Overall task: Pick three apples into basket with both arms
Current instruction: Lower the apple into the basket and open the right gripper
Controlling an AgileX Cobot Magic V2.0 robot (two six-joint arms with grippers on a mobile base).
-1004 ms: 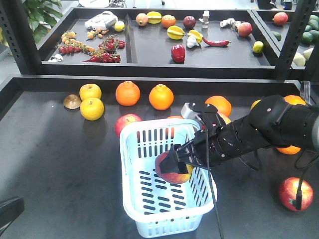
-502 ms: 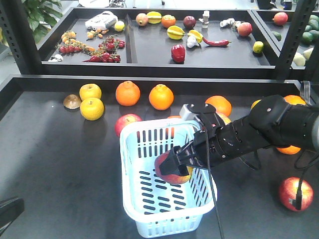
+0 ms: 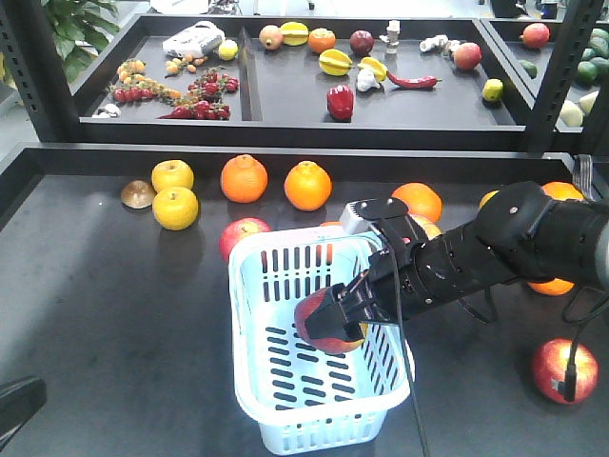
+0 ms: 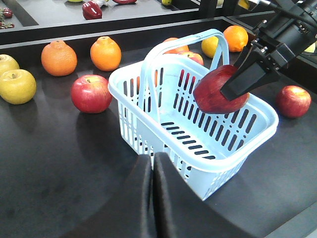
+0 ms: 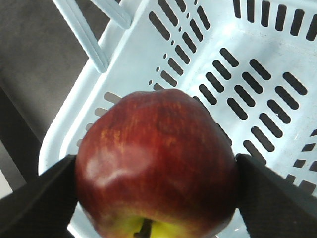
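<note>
My right gripper [image 3: 335,319] is shut on a dark red apple [image 3: 322,330] and holds it above the inside of the pale blue basket [image 3: 238,314]. The right wrist view has this apple [image 5: 156,158] filling the space between the black fingers [image 5: 47,191], with the slotted basket floor [image 5: 198,64] under it. A second apple [image 3: 241,233] lies just behind the basket's far left corner. The third apple [image 3: 564,369] rests at the front right. My left gripper [image 4: 152,158] is shut and empty, well above the table to the left of the basket [image 4: 237,161].
Two oranges [image 3: 245,178] [image 3: 307,185] and two yellow apples [image 3: 176,208] lie behind the basket. More oranges [image 3: 417,200] sit near the right arm. A raised back tray [image 3: 285,105] holds mixed fruit. The basket handle [image 4: 183,44] leans over its far side.
My right gripper has turned slightly with the apple, staying over the basket. The left gripper has not visibly moved.
</note>
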